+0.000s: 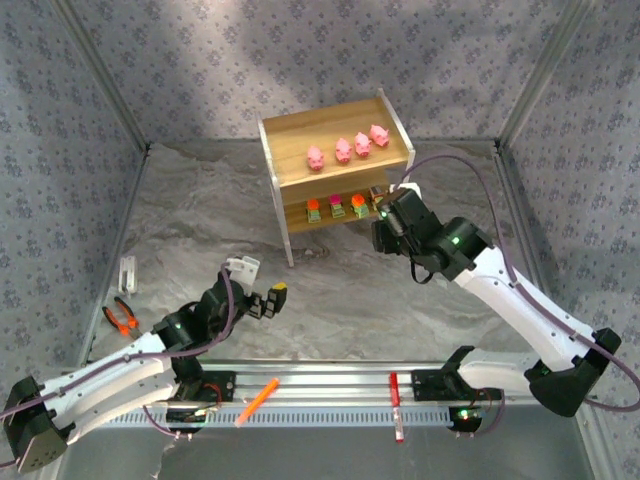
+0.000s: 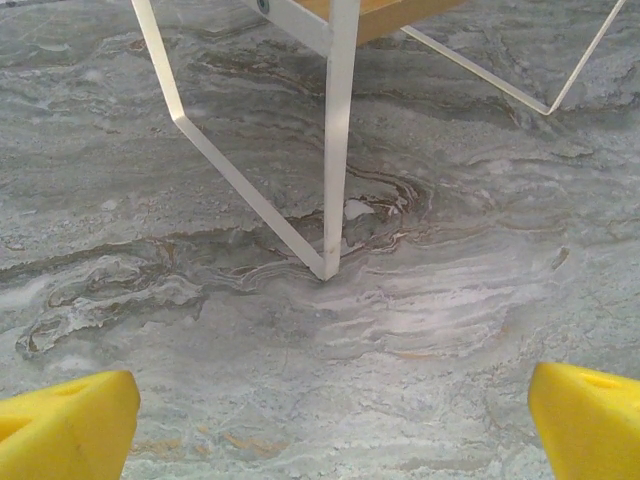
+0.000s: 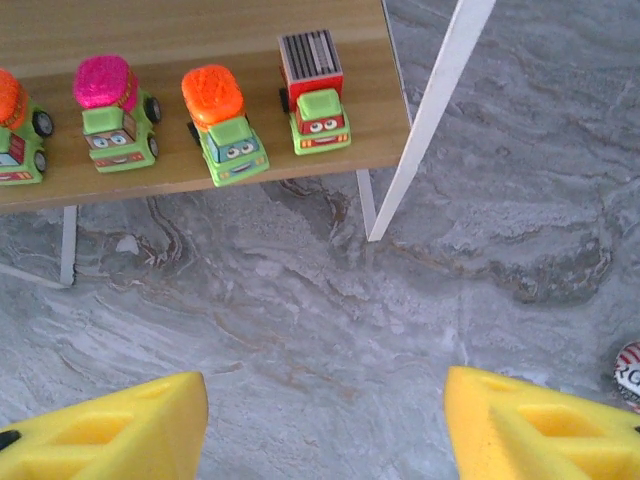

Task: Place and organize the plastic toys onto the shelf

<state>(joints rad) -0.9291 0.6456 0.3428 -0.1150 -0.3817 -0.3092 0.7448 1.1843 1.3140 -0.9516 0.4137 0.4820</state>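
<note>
Four pink plastic pig toys (image 1: pixel 345 150) stood in a row on the top board of the light wooden, white-framed shelf (image 1: pixel 300 135). Four green blocky toy trucks (image 3: pixel 228 140) lined its lower board. Left gripper (image 2: pixel 332 400) and right gripper (image 3: pixel 322 400) were released and empty, in front of the shelf.

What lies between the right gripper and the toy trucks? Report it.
Bare tabletop separates the right gripper from the toy trucks in the right wrist view; a shelf leg stands aside.

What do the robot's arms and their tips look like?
The left arm and right arm are white with black joints; a greyish-purple cable loops along each. The left tool and right tool end in yellow wedge-shaped fingers.
</note>
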